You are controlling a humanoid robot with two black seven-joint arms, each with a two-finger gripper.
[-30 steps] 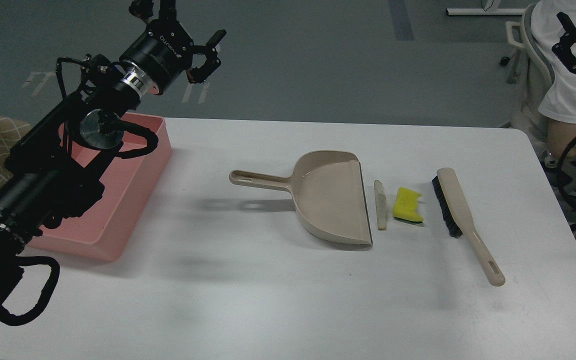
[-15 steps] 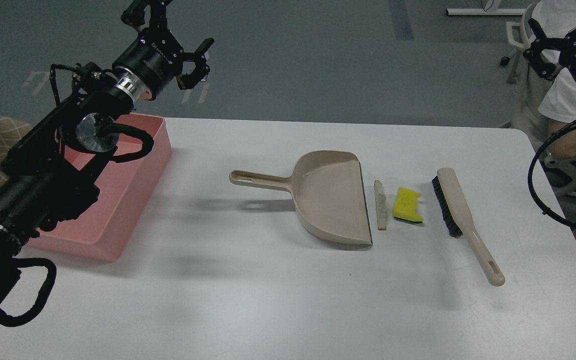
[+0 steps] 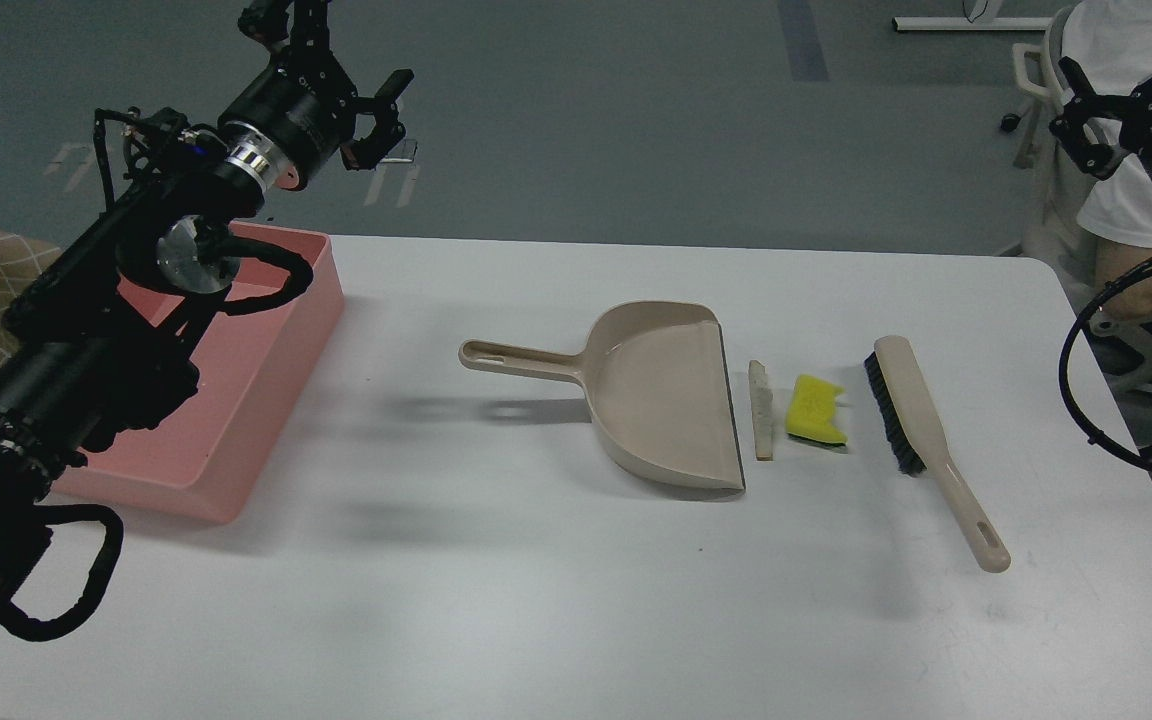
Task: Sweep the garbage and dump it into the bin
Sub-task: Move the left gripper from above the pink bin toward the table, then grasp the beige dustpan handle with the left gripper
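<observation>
The garbage lies on the white table: a yellow sponge chunk point(image 3: 816, 410) and a thin whitish slice point(image 3: 761, 410), side by side between the beige dustpan point(image 3: 666, 395) and the beige brush point(image 3: 921, 430). The slice lies just off the dustpan's open lip. The pink bin point(image 3: 266, 390) stands at the table's left edge, partly hidden by my left arm. My left gripper point(image 3: 378, 118) is open and empty, held high beyond the bin's far corner. My right gripper point(image 3: 1078, 112) is open and empty, high at the far right, off the table.
A person in a white shirt point(image 3: 1136, 190) sits on a chair beyond the table's right corner, behind my right arm. The dustpan's handle point(image 3: 516, 358) points left toward the bin. The brush's handle point(image 3: 971, 520) points toward the front right.
My left gripper has drawn back to the left and slightly down. My right arm has come further into view at the top right. Nothing on the table has moved.
</observation>
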